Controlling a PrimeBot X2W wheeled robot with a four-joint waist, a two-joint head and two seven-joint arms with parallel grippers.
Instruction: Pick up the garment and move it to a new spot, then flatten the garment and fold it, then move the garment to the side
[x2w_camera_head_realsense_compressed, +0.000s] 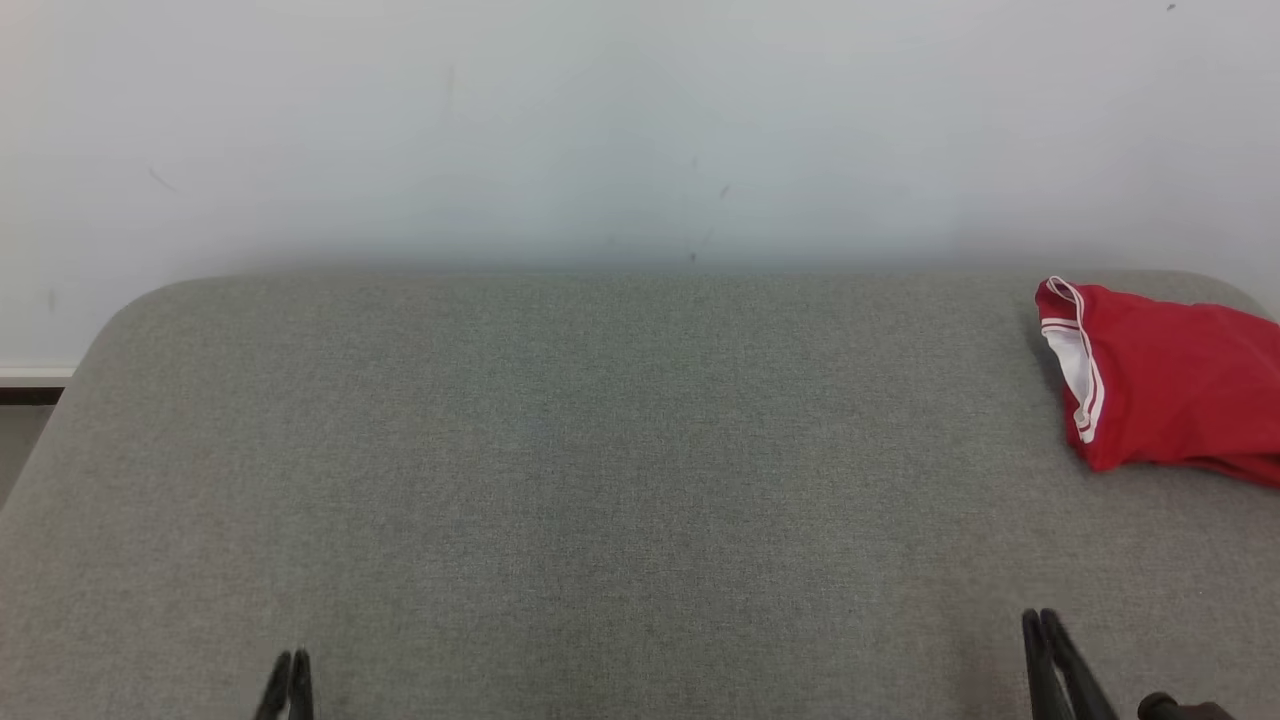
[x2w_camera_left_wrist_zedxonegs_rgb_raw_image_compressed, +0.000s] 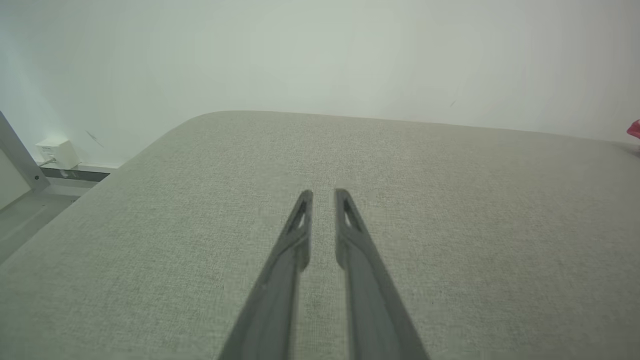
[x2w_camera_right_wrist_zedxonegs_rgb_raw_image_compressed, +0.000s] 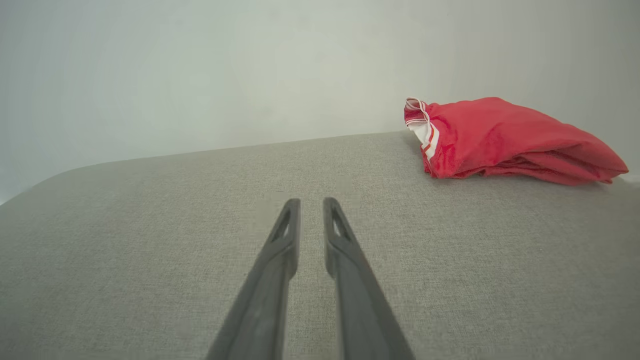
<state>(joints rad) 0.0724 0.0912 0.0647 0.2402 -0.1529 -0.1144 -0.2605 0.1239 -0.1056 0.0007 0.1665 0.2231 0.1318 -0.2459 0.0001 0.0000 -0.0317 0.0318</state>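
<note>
Head view. Looking down on a grey fabric-covered table (x2w_camera_head_realsense_compressed: 600, 450) with rounded far corners, set against a pale wall (x2w_camera_head_realsense_compressed: 600, 120). At the table's far right corner, a red garment (x2w_camera_head_realsense_compressed: 1170, 380), bunched and partly folded over itself, its white-striped hem turned toward the table's middle and its right side cut off by the frame. At the table's near edge on the left, the left gripper (x2w_camera_head_realsense_compressed: 290, 665), dark fingers close together with only a slim gap, holding nothing. At the table's near edge on the right, the right gripper (x2w_camera_head_realsense_compressed: 1040, 625), likewise narrowly parted and empty, well apart from the garment.

Left wrist view. Looking along the left gripper (x2w_camera_left_wrist_zedxonegs_rgb_raw_image_compressed: 323, 195) over the table (x2w_camera_left_wrist_zedxonegs_rgb_raw_image_compressed: 450, 225): two long dark fingers slightly apart at the tips, bare fabric visible between them, nothing clamped. Beyond the table's far right edge of this view, just a sliver of red garment (x2w_camera_left_wrist_zedxonegs_rgb_raw_image_compressed: 635, 129). Off the table's left side, low on the wall, a small white box (x2w_camera_left_wrist_zedxonegs_rgb_raw_image_compressed: 57, 152).

Right wrist view. Looking along the right gripper (x2w_camera_right_wrist_zedxonegs_rgb_raw_image_compressed: 311, 202) over the table (x2w_camera_right_wrist_zedxonegs_rgb_raw_image_compressed: 150, 240): tips narrowly parted, nothing between them. Ahead and to the right, by the table's far edge near the wall, the garment (x2w_camera_right_wrist_zedxonegs_rgb_raw_image_compressed: 505, 140), a rumpled red heap lying on the table with its striped white hem facing left, not touched by the fingers.
</note>
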